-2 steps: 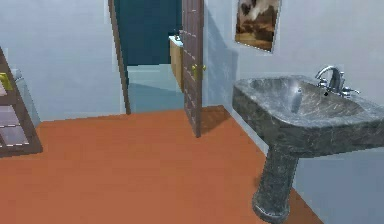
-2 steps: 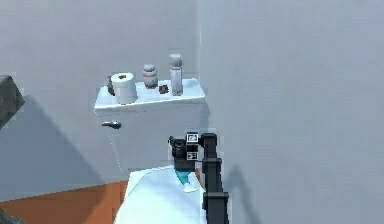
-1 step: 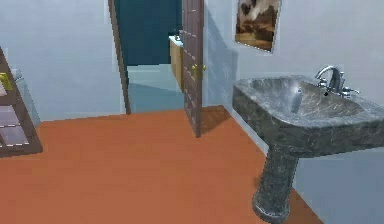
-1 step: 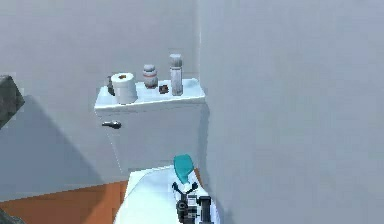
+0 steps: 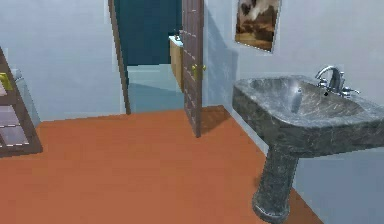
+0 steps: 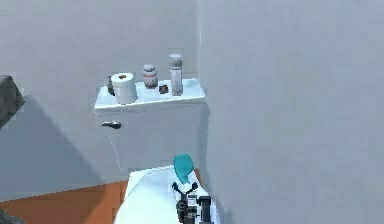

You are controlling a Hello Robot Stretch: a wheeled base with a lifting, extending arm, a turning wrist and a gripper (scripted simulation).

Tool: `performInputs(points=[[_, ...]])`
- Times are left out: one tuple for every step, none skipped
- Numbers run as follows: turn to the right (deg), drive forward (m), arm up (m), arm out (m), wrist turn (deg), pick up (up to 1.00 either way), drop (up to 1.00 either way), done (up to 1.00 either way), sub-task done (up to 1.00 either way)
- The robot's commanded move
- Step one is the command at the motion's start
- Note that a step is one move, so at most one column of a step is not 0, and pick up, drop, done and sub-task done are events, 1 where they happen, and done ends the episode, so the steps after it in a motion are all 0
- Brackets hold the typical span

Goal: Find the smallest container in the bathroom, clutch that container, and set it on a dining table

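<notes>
Shelving [image 5: 12, 115] edges the forward view's left, then an open door [image 5: 193, 70], a framed picture [image 5: 257, 22] and a grey pedestal sink [image 5: 300, 125]. In the arm side view a toilet tank [image 6: 150, 103] carries a paper roll [image 6: 124, 87], a squat container [image 6: 150, 76], a tiny dark blob [image 6: 163, 88] and a tall canister [image 6: 177, 74]. These and a small bottle in the sink basin are the small containers in sight. Lower down, the gripper [image 6: 184, 190] meets a teal thing [image 6: 183, 167] before the white toilet lid [image 6: 150, 190] — whether it holds anything, I cannot tell.
</notes>
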Motion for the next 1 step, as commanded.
performInputs(points=[[0.0, 0.0, 0.1, 0.0, 0.0, 0.0, 0.0, 0.0, 0.0]])
